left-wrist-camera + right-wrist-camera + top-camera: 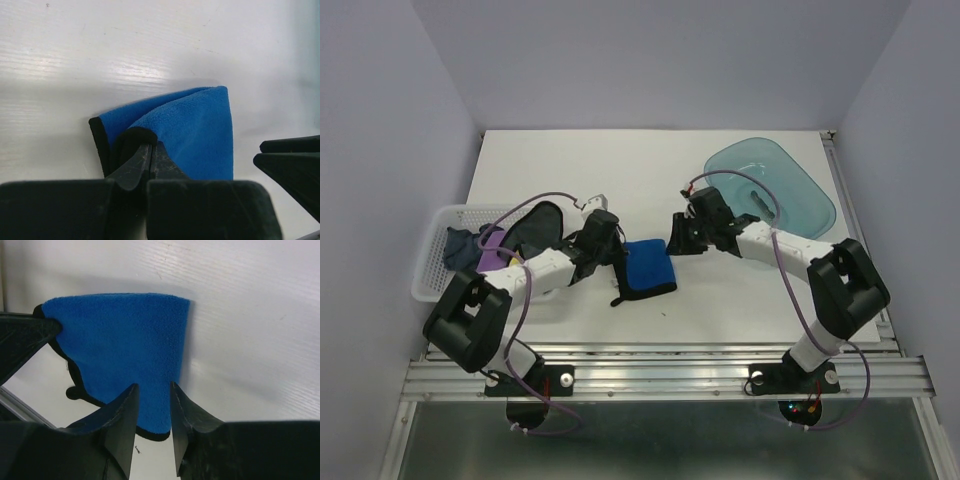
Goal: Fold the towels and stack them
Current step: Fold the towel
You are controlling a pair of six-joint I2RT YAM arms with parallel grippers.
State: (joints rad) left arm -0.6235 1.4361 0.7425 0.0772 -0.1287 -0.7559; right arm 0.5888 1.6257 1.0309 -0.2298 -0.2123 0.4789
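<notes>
Left gripper (151, 148) pinches the blue towel (195, 130) by its black edge on the table (150, 40), right gripper (152, 390) is narrowly parted over it, and only the top view shows a basket (425, 275) of other towels (492, 258).

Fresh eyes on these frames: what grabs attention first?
A bright blue folded towel with black edging lies mid-table, the left pincer shut on its edge and the right pincer open beside it. A translucent teal plastic tray sits far right; a white mesh plastic basket at left holds more cloths.
</notes>
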